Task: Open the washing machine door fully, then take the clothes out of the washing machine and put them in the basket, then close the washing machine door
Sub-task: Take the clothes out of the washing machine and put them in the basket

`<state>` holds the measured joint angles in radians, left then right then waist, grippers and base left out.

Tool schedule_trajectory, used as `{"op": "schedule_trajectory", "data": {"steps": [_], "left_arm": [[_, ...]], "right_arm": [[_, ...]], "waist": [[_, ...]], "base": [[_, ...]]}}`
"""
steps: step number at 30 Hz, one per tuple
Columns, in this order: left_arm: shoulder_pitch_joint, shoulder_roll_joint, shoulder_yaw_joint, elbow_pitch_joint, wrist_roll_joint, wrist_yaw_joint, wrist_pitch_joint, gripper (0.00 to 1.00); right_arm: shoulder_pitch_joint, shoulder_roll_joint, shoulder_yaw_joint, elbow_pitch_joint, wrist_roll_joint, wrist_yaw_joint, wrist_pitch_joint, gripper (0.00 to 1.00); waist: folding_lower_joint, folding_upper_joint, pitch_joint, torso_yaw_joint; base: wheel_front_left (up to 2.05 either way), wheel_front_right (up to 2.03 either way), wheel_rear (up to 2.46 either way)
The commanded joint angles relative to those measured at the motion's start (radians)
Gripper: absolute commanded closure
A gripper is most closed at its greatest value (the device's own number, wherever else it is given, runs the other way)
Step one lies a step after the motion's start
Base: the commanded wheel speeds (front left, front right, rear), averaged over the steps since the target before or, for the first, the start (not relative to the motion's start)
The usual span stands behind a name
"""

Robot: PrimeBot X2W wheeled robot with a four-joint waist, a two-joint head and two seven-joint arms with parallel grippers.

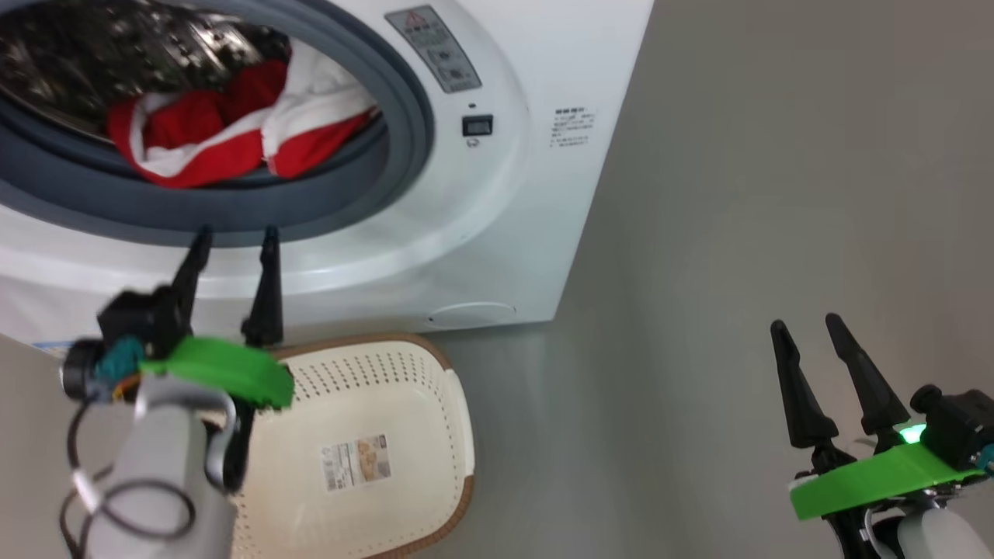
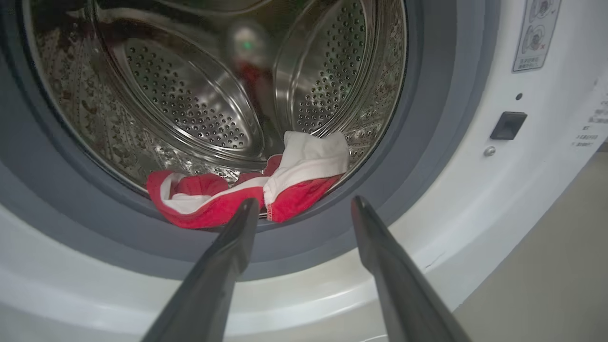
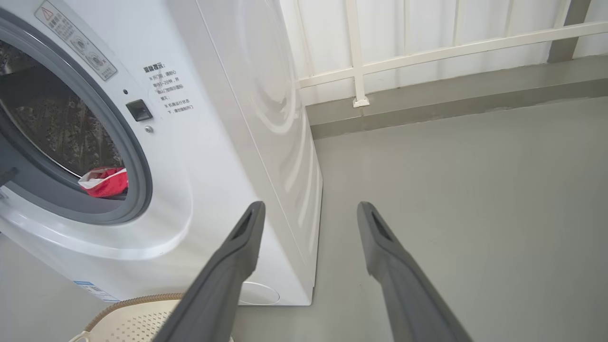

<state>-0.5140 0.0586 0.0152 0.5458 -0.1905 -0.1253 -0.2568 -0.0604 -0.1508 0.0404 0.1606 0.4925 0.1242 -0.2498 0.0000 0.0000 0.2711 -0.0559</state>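
The left gripper hangs low in front of the washing machine, its two dark fingers well apart and holding nothing. The tips point at the lower lip of the grey-blue rubber ring without touching it. The right gripper stands off to the right over bare grey floor, its jaws also spread and empty, with open room all round it.

Under the left arm the basket sits on the floor close to the machine's front. It is cream, perforated and brown-rimmed, with nothing in it. A paper sticker on its bottom is too small to read.

On the machine's white front, to the right of the ring, are:
- a grey warning sticker with a red triangle and pictograms;
- a dark square latch socket;
- a block of small printed lines, not legible.

A blue label shows near the bottom edge.

The mouth of the drum is uncovered. The clothes lie at the front bottom of the steel perforated drum, spilling onto the ring's inner lip. They are a crumpled red heap with white bands and one white panel folded up.

Past the machine's right side the floor runs clear to a pale railing along the wall.
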Motion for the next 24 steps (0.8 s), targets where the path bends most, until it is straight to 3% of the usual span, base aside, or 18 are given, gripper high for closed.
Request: {"op": "schedule_trajectory", "data": {"steps": [1,11,24], "left_arm": [[-0.076,0.042,0.023,0.048,0.015,-0.001,-0.004,0.0],[-0.422,0.137,-0.011,0.398,0.051,0.001,0.046,0.0],[-0.675,0.19,-0.037,0.654,0.058,0.016,0.097,0.0]], "right_arm": [[-0.03,-0.007,0.022,-0.026,0.007,0.007,-0.012,0.0],[-0.086,0.019,0.03,-0.032,0.013,0.007,-0.012,0.0],[-0.121,0.035,0.052,-0.035,0.016,0.007,-0.012,0.0]], "waist": [[0.0,0.0,0.076,-0.047],[0.0,0.0,0.19,-0.12],[0.0,0.0,0.257,-0.161]], "base": [[0.0,0.0,0.0],[0.0,0.0,0.0],[0.0,0.0,0.0]]}}
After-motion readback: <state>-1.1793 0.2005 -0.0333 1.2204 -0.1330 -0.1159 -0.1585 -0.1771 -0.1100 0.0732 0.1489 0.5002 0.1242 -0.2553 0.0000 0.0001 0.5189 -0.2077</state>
